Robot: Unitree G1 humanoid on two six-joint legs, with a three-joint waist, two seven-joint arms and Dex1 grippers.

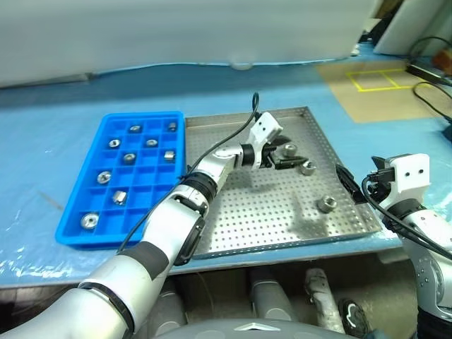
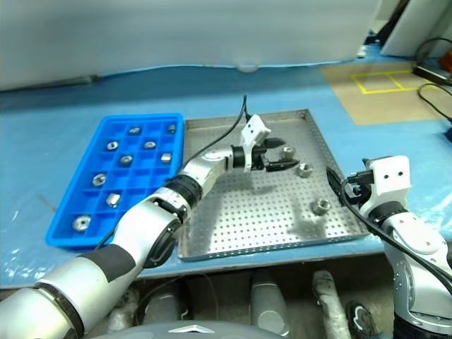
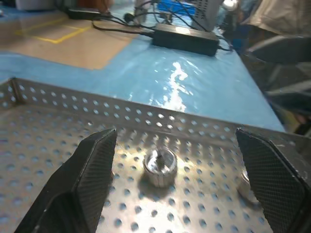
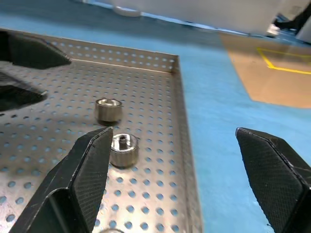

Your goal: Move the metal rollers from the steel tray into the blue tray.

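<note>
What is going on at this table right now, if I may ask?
A robot is moving metal rollers from the steel tray to the blue tray. Nine sit in the blue tray, three remain. The left gripper is open over the steel tray by a roller; the right gripper, open and empty, is at the tray's right edge.

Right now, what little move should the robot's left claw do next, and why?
Probably ease the left claw down and forward around the nearest metal roller, then close. Its fingers stand open over the steel tray, and in the left wrist view that roller sits on the tray floor between them, not yet gripped. Three rollers look left there, while the blue tray already holds several.
</note>
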